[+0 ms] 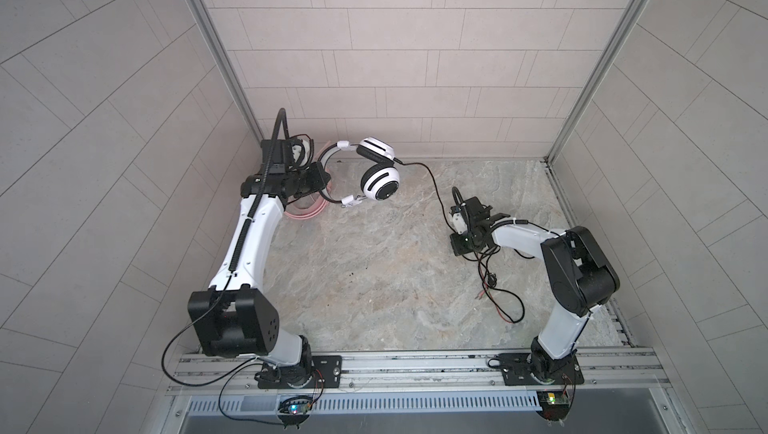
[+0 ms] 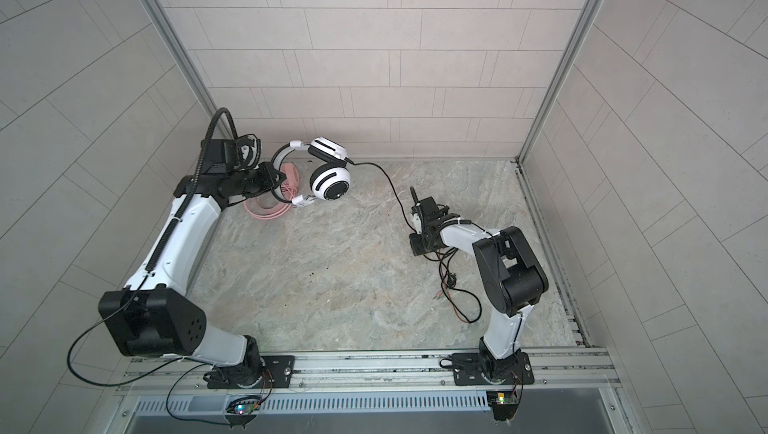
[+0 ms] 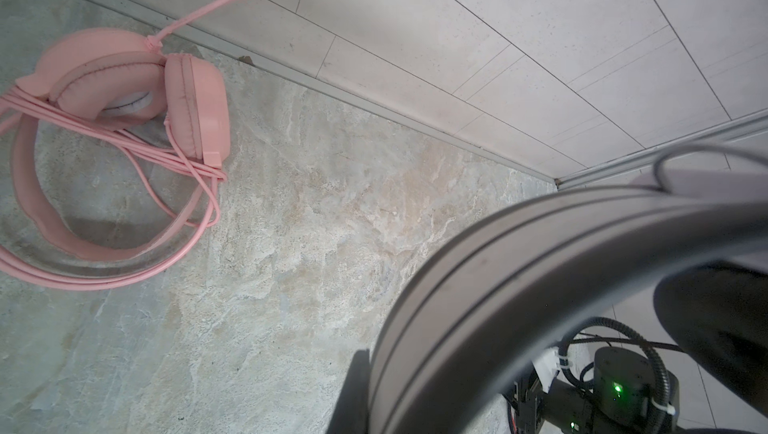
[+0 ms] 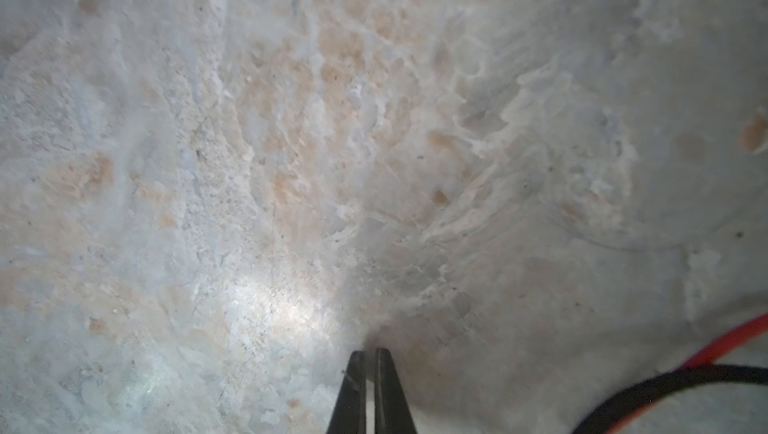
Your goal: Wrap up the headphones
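Top views put a metal rail (image 1: 415, 363) nearest, with both arm bases bolted to it. Beyond it spreads the worktop (image 1: 365, 286), a mottled stone-look slab in grey, beige and rust tones with a few dark specks. Loose black and red leads (image 1: 491, 280) curl on it beside the right arm.

A little farther in, the right hand (image 4: 370, 355) points down at the slab. The right wrist view shows its two dark fingertips clenched to a thin slit just above the stone. A black cable (image 1: 436, 189) runs from that hand to the white-and-black headset (image 1: 380, 181); whether it is pinched between the tips I cannot tell.

That headset has glossy white cups ringed in black, a black centre disc and a thin headband with white sliders. It is held up off the worktop toward the far left, with the left hand (image 1: 322, 180) grasping its headband, which fills the left wrist view as a blurred grey arc.

Behind it the pink headset (image 3: 124, 78) lies on the slab by the back wall. It is pink all over, with padded cups and a boom microphone (image 3: 208, 10) sticking out. Its pink cable (image 3: 104, 282) lies in coils around it.

Farthest off, pale grey tiled walls (image 1: 415, 58) with aluminium corner posts (image 1: 216, 58) close three sides.
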`<act>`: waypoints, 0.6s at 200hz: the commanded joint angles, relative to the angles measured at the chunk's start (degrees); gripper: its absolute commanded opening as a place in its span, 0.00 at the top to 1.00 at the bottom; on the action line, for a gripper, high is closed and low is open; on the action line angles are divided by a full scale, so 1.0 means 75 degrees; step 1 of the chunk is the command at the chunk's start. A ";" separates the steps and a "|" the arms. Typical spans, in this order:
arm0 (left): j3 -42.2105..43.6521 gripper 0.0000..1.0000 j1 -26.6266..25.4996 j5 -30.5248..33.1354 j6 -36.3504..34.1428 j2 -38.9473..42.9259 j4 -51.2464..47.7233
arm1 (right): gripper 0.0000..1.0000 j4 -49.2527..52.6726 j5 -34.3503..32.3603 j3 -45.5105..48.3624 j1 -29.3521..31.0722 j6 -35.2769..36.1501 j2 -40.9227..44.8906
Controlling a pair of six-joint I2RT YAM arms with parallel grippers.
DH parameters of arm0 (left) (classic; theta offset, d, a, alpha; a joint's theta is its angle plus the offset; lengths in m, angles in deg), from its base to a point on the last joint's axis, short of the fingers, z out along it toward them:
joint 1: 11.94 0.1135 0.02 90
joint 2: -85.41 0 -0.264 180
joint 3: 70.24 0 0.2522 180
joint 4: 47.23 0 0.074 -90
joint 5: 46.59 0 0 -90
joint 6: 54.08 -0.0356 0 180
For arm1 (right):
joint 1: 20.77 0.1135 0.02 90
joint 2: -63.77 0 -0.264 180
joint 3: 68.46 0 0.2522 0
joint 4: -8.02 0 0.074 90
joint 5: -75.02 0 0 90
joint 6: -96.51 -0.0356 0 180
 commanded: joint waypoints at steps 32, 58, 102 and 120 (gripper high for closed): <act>0.0548 1.00 0.0024 0.0482 0.0847 0.0317 0.0602 | 0.98 0.0631 -0.0788 0.0253 0.1326 -0.0068 0.1120; 0.0638 1.00 0.0029 0.1029 0.1380 0.0270 0.0613 | 0.99 0.1116 -0.1188 0.0242 0.1970 -0.0022 0.1415; 0.0870 1.00 0.0030 0.1838 0.3092 0.0188 0.1493 | 0.99 0.1845 -0.1568 0.0134 0.2957 -0.0021 0.1987; 0.0763 1.00 0.0030 0.2049 0.3653 0.0057 0.1940 | 0.99 0.2141 -0.1732 -0.0016 0.3389 -0.0031 0.2088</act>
